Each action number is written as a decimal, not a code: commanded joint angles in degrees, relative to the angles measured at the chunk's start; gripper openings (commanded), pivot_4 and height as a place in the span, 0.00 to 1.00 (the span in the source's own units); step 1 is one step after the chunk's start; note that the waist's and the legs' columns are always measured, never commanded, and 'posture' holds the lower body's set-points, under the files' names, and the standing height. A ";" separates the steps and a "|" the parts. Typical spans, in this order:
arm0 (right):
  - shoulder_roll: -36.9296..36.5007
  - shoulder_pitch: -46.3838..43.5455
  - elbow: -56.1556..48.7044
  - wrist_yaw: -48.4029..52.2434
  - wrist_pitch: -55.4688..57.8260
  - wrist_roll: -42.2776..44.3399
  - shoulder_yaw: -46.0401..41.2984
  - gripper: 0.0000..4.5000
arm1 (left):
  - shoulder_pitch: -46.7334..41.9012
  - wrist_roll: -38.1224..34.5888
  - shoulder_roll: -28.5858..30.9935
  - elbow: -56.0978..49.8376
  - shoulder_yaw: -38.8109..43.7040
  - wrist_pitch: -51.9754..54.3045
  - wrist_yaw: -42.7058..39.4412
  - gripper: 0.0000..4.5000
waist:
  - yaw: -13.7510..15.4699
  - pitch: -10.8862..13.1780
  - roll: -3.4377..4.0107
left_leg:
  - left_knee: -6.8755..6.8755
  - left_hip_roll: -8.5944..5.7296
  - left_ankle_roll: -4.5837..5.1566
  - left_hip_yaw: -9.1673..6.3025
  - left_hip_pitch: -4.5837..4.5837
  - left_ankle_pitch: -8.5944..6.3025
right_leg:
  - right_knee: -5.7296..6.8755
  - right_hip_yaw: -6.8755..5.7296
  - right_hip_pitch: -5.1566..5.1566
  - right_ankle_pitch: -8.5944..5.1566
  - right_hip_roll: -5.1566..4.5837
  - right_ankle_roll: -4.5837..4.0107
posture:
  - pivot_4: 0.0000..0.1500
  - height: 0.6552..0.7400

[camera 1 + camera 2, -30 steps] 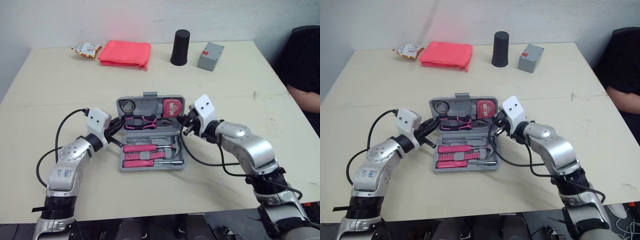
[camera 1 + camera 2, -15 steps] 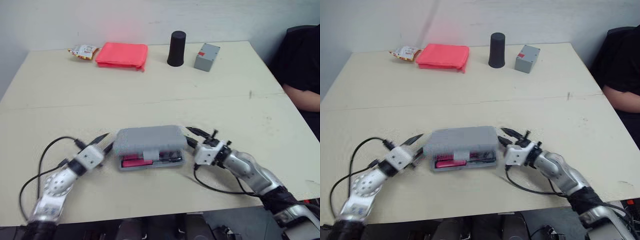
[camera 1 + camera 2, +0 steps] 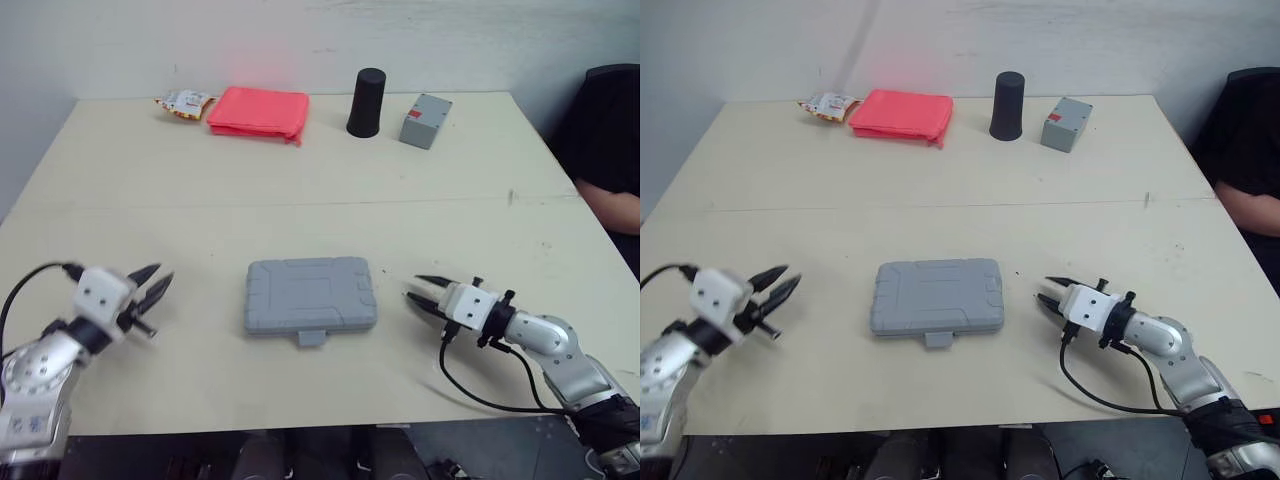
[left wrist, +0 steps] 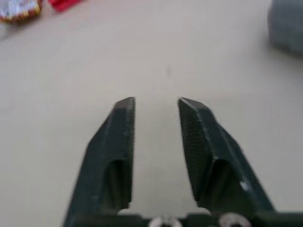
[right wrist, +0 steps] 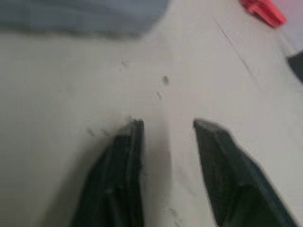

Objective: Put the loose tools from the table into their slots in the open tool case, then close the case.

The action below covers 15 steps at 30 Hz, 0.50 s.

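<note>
The grey tool case [image 3: 310,296] lies flat and closed in the middle of the table, its latch tab toward the front edge. My left gripper [image 3: 152,281] hovers open well to the left of the case, fingers empty; the left wrist view shows its two black fingers [image 4: 125,137] spread over bare table. To the right of the case, my right gripper [image 3: 424,290] is low over the table, open and empty, tips pointing at the case's right end. A corner of the case [image 5: 80,16] appears beyond its fingers in the right wrist view.
At the table's far edge lie a snack packet [image 3: 181,102], a red pouch [image 3: 258,112], a black cup [image 3: 366,102] and a small grey box [image 3: 424,107]. A person in dark clothes [image 3: 608,140] sits at the right side.
The case lid has gone from open to fully shut. Both grippers have pulled away from the case sides, the left far out to the left, the right a little to the right.
</note>
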 commanded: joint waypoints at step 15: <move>4.15 -5.45 -12.59 14.37 27.28 1.61 3.99 0.01 | -34.25 10.23 -8.95 42.10 -18.37 -7.51 -16.49 0.00 | 0.51 -0.01 -0.09 | 0.50 -0.03 0.11 0.12 -0.21 -0.14 | 0.12 -0.65 0.01 0.02 0.35 0.05 | 1.00 1.00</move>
